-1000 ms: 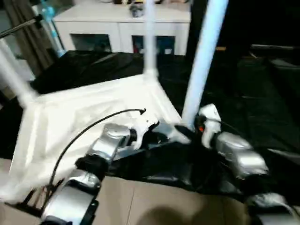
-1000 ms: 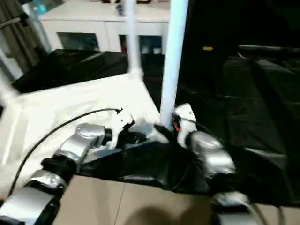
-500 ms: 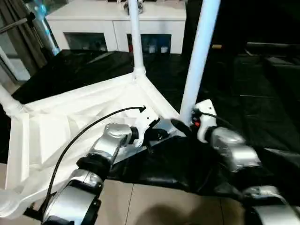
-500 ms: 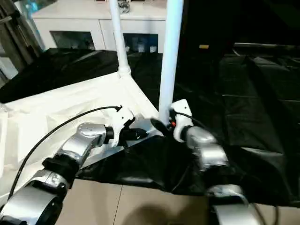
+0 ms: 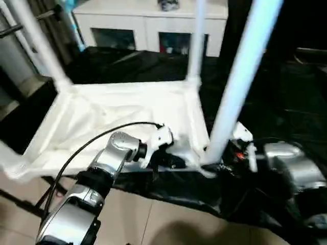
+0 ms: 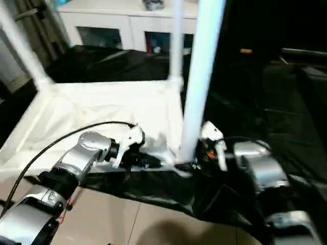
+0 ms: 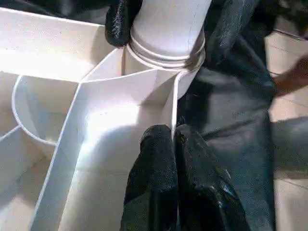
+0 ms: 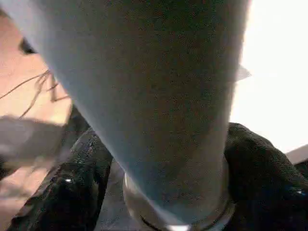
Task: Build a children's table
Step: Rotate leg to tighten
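— Where does the leg sit relative to your right gripper (image 8: 163, 163)?

— Right between my fingers (image 8: 72, 192). The nearest leg (image 5: 240, 81) rises straight up out of the corner socket (image 7: 166, 48), its long axis vertical and crossing my gripper's reach at a right angle. My fingers stand spread on either side of its base, just above the socket collar. I judge they are closed on the leg at that width, though I cannot see whether the pads press it hard.

— And your left gripper (image 7: 173, 144)?

— Pinched shut on the thin rim wall of the tabletop (image 5: 127, 109), just short of that same socket. From my left fingertips the leg's base lies straight ahead, very near. The tabletop lies upside down, ribbed side up, on the black sheet (image 5: 286, 102).

— Which arm is nearer the joint?

— The right one; it is at the leg itself. The left only steadies the tabletop's edge beside it.

— What does the next move hinge on?

— On the leg staying in line with the socket. Any turning or pushing must run along that upright axis, I think, while my left holds the corner still. Two more legs (image 5: 196, 41) stand at the far corners.
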You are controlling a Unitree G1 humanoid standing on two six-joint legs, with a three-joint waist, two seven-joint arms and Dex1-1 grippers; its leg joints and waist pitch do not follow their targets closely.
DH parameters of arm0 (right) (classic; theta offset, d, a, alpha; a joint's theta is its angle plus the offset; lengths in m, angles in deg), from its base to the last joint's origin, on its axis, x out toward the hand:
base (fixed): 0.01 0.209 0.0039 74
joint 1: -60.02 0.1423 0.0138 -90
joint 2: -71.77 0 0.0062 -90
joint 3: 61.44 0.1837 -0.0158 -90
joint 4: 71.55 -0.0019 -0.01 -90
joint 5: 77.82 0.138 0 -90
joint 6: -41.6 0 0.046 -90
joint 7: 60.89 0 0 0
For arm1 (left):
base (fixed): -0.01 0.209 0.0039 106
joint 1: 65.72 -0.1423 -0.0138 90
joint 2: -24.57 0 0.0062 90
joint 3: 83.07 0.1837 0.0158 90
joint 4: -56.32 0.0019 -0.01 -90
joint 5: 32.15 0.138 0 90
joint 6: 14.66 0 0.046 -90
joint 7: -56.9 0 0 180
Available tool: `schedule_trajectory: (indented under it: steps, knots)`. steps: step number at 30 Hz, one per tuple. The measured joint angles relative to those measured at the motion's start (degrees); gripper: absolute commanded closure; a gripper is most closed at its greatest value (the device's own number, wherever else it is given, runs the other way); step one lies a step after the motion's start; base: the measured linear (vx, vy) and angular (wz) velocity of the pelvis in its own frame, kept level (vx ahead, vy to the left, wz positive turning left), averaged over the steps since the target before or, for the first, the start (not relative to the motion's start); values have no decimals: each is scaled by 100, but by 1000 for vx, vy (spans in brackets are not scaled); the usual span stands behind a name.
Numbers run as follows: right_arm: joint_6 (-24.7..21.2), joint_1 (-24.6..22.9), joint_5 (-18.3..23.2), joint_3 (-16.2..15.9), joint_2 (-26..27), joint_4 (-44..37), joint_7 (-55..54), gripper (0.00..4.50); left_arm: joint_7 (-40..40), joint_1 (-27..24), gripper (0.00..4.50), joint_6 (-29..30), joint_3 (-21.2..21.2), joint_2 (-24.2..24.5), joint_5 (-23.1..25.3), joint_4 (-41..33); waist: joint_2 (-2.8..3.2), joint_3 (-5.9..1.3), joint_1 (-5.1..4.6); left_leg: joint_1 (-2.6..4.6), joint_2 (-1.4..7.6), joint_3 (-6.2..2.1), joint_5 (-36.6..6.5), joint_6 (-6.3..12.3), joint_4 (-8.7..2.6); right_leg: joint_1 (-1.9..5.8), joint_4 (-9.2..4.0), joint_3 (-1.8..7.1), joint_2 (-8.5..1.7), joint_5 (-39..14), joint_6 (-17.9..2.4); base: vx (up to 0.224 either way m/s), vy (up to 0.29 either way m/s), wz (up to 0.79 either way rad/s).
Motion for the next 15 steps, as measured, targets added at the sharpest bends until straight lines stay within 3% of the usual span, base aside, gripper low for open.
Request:
schedule_trajectory:
  steps: [2, 3, 11, 15]
  knots:
    - [-112, 0, 38, -42, -54, -58, 84, 110, 105, 5, 450, 10, 27, 37, -13, -8, 0, 0, 5, 1, 1, 0, 0, 0, -1, 0, 1, -1, 0, 0, 0, 0, 0, 0]
    - [-163, -5, 61, -68, -69, -100, 135, 142, 165, 6, 450, 18, 37, 54, -14, -20, 0, 0, 9, 1, 2, 0, 0, 0, -2, -1, 2, -2, 1, 0, 0, 0, 0, 0]
    - [-254, -81, 56, -94, -20, -251, 99, 174, 252, 13, 450, 17, 82, 44, -28, -32, 1, -1, 19, 0, 2, 0, 0, 0, -3, -2, 2, -3, 1, 0, 0, 0, 0, 0]
    - [-168, -291, 41, 90, 267, -333, -435, 181, 113, 11, 450, 93, -7, 45, -17, 48, 0, -5, 1, 13, 5, 0, 0, -4, -4, 24, 8, -1, 4, 0, 1, 0, 0, 0]
